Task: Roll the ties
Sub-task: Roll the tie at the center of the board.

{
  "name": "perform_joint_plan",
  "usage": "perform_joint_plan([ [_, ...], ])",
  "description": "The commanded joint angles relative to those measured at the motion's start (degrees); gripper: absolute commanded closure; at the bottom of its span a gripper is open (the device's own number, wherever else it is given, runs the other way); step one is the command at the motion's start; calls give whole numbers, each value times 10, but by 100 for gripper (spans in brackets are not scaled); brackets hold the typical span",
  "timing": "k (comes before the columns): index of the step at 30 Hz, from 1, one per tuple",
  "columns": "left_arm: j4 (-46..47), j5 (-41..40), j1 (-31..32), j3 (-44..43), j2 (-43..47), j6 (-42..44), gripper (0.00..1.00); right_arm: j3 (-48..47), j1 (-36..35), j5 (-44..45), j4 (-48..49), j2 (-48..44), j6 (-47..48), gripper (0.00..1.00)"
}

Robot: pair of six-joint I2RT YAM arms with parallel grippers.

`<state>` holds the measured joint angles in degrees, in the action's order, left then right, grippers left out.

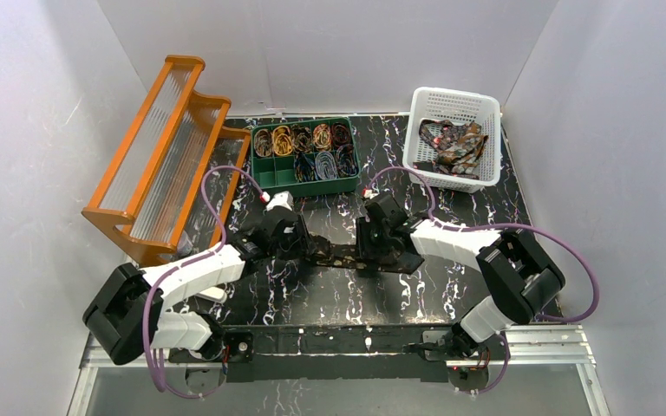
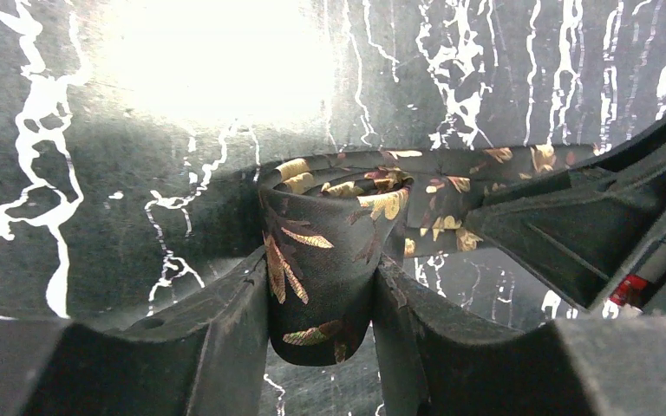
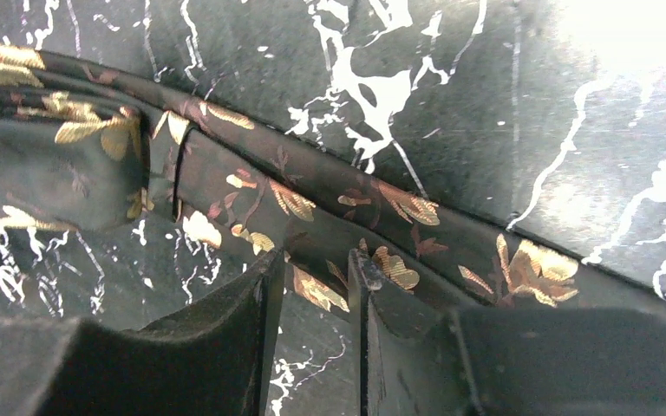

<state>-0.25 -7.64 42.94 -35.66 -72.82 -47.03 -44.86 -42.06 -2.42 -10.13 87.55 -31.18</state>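
One dark tie (image 1: 336,254) with gold leaves lies on the black marbled table between my two grippers. My left gripper (image 1: 302,245) is shut on its rolled end. In the left wrist view that coil (image 2: 321,243) stands upright between the fingers of the left gripper (image 2: 321,264), both pressing its sides. The unrolled strip (image 3: 347,217) runs flat to the right. My right gripper (image 3: 314,260) is open, its fingertips at the strip's near edge, and the table shows in the gap. In the top view the right gripper (image 1: 366,250) sits low over the strip.
A green compartment box (image 1: 312,189) with several rolled ties stands behind the grippers. At the back right, a white basket (image 1: 453,94) holds loose ties (image 1: 455,146). An orange rack (image 1: 165,156) stands at the left. Purple cables (image 1: 217,186) loop over both arms.
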Motion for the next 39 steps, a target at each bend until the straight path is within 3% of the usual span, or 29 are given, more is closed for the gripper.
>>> perform_joint_plan([
  [1,-99,-54,-1,-39,4,40,60,-6,-1,-53,17,-7,-15,58],
  [12,-202,-87,9,-92,3,134,60,-18,1,-7,-6,-64,-19,53],
  [17,-260,-193,59,-129,-24,142,64,-3,3,34,-10,-95,-32,51],
  [21,-330,-298,105,-174,-71,117,64,9,12,64,-15,-120,-44,50],
  [29,-422,-424,184,-250,-185,67,65,50,49,102,-19,-176,-72,48],
  [39,-468,-446,248,-345,-300,27,61,100,99,80,-7,-220,-85,46],
])
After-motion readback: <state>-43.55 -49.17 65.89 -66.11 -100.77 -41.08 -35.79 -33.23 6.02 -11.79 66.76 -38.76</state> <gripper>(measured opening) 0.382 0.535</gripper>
